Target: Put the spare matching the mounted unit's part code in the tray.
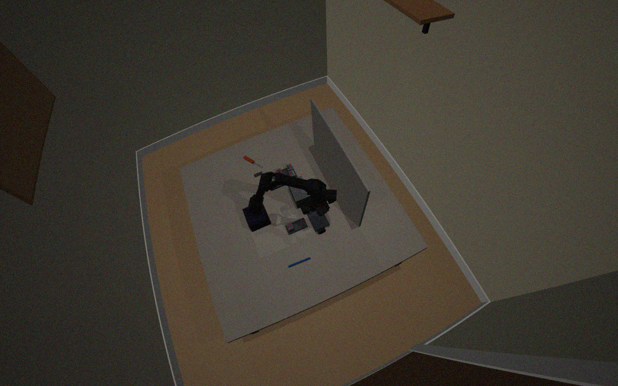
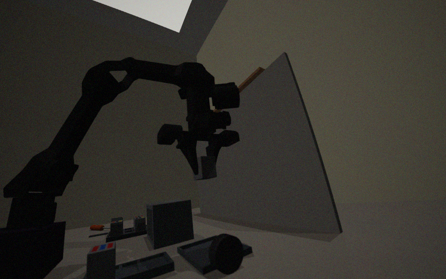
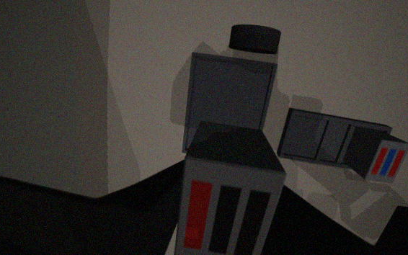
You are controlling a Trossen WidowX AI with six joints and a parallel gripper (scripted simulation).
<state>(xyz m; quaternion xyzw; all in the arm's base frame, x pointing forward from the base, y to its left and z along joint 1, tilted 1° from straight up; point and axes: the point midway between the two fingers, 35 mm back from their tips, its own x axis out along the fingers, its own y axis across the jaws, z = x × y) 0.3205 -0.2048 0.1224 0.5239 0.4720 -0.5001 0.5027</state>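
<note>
My gripper (image 2: 204, 170) (image 1: 313, 209) is shut on a grey spare (image 2: 209, 167) (image 3: 226, 212) whose label shows one red bar and two black bars. It holds the spare high in the air, over the far end of the dark tray (image 2: 190, 250) (image 3: 230, 90) (image 1: 319, 221). A second spare (image 2: 101, 258) (image 3: 388, 162) with a red-blue-red label stands at the end of a low rack (image 2: 145, 265) (image 3: 320, 137) beside the tray. The mounted unit (image 2: 169, 223) is a dark upright block behind the tray; its back is hidden. More spares (image 2: 127, 223) (image 1: 286, 169) stand in a rack behind it.
A black cylinder (image 2: 226, 258) (image 3: 254, 39) (image 1: 321, 231) lies at the tray's near end. A tall grey panel (image 2: 269, 166) (image 1: 337, 168) stands just beyond the tray. An orange screwdriver (image 1: 250, 160) (image 2: 97, 227) and a blue pen (image 1: 299, 262) lie on the table.
</note>
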